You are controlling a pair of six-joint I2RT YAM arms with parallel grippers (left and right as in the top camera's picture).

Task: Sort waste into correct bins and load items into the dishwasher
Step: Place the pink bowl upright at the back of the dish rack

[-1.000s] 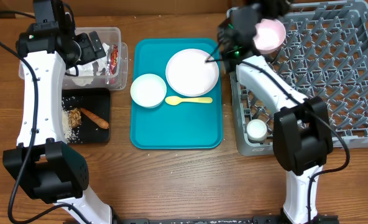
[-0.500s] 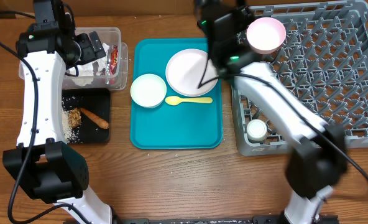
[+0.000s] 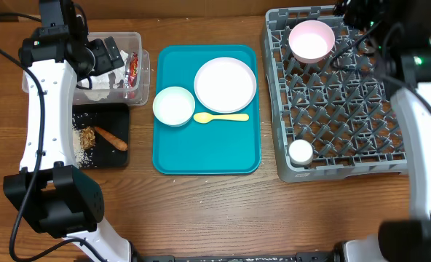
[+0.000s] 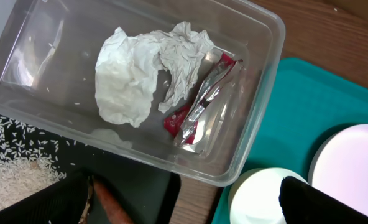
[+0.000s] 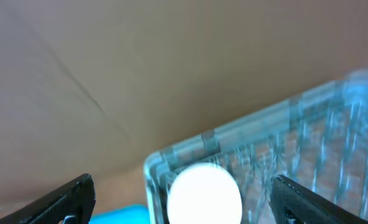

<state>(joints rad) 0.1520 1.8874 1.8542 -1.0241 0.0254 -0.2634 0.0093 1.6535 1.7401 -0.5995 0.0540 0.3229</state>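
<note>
**Right gripper empty, pink bowl left in the rack**

Right gripper (image 5: 182,186) hangs with its fingers spread wide and nothing between them. A second ago it was already open beside the pink bowl (image 3: 311,40) in the far left corner of the dish rack (image 3: 361,124). Now the bowl sits there, mouth up, and the arm has swung away to the far right. Left gripper (image 4: 184,182) is spread and empty too, and has stayed above the clear tub (image 4: 258,93).

So one more dish is loaded. By my reading the waste is already sorted, and three items wait on the teal tray (image 3: 201,149).

- **Nearest:** one white cup (image 3: 301,151) stands in the rack's near left corner.
- **Black tray (image 3: 110,116):** it holds one carrot stick (image 3: 110,136), one brown lump (image 3: 88,136) and a scatter of rice (image 4: 10,168).
- **Teal tray:** one yellow spoon (image 3: 221,116) lies just beside one small white bowl (image 3: 173,105) and one large plate (image 3: 225,84).
- **Clear tub, farther back:** it holds one crumpled napkin (image 4: 147,71) and one red wrapper (image 4: 199,106).
- **Farthest:** the single pink bowl.
</note>
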